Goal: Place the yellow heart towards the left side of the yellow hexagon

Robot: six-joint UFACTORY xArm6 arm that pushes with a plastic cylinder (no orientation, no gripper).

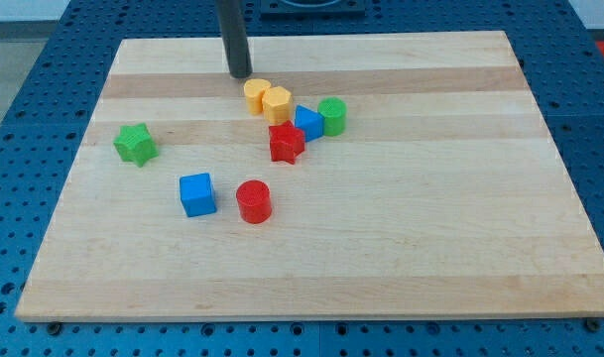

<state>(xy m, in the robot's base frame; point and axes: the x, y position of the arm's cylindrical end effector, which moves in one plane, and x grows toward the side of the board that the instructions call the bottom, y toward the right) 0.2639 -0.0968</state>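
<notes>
The light wooden surface carried eight plastic blocks: yellow heart touching yellow hexagon; red star, blue block and green cylinder clustered; green star, blue cube and red cylinder apart.

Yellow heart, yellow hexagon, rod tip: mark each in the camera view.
yellow heart [256, 94]: camera view, on its top face.
yellow hexagon [277, 101]: camera view, on its top face, at the heart's right.
my tip [240, 74]: camera view, on the rod's very end, just above-left of the heart.
</notes>
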